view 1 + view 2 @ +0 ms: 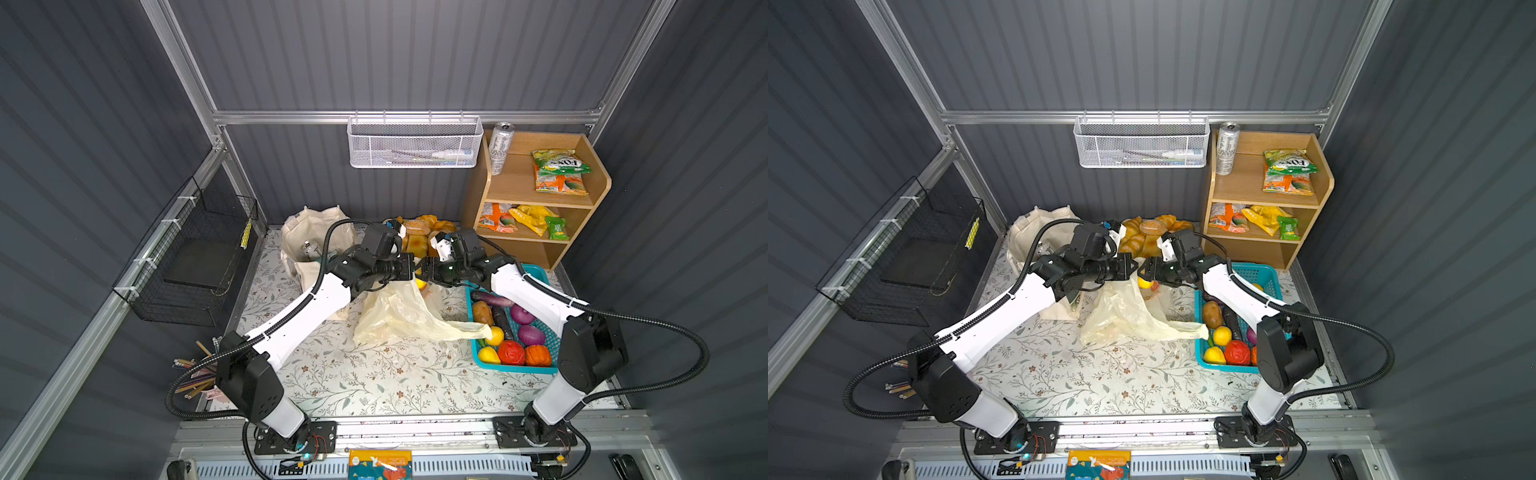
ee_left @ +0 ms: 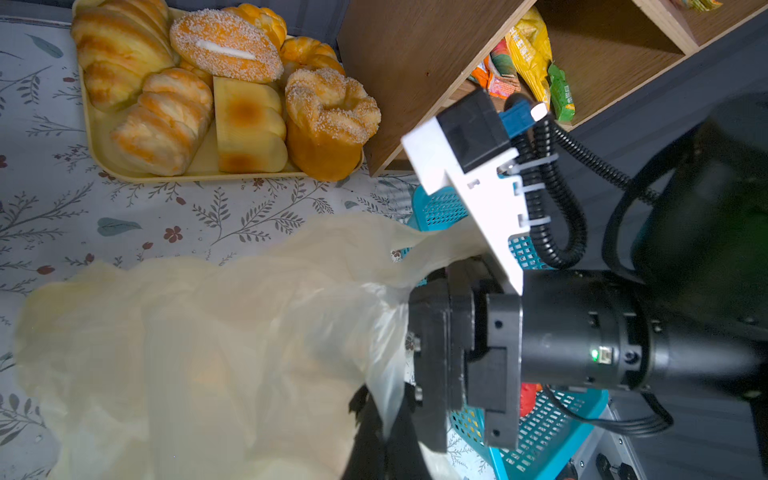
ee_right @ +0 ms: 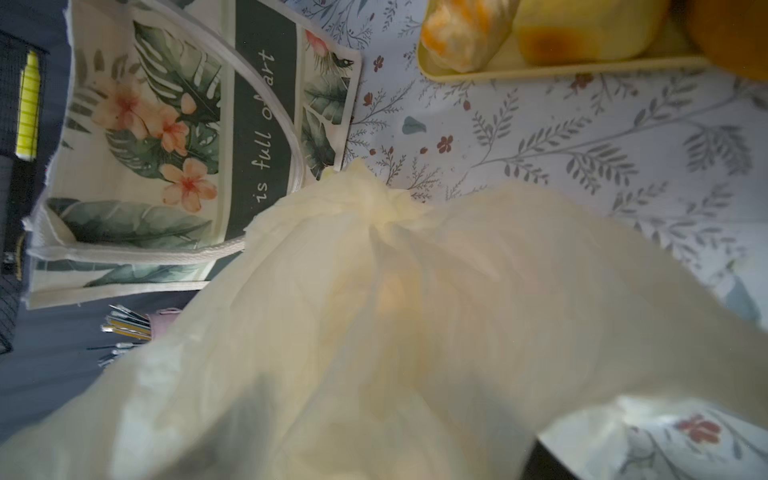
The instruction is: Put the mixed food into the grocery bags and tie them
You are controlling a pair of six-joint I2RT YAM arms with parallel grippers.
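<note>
Plastic bag (image 1: 399, 316) sits at the centre of the counter (image 1: 374, 386), canvas tote (image 1: 307, 237) at its 10 o'clock. Left gripper (image 1: 410, 269) is clamped shut on the bag's upper film. Right gripper (image 1: 430, 272) is just beside it at 3 o'clock, and its jaws are well open. Likely the tying step: keep the left pinch firm and pull the handles gently, since thin film tears.

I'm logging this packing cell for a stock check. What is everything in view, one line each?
plastic bag: one, translucent pale yellow, mid-table
canvas tote: one, cream, back left
bread pieces: several, golden-brown, on yellow tray at back
toy produce: assorted colours, in turquoise basket, right
drink can: one, silver-white, on wooden shelf
snack packets: five, green, orange, yellow, on shelf
mesh basket: one, white, back wall
wire basket: one, black, left wall
left gripper: shut on plastic bag
right gripper: facing it, at the bag's top
</note>
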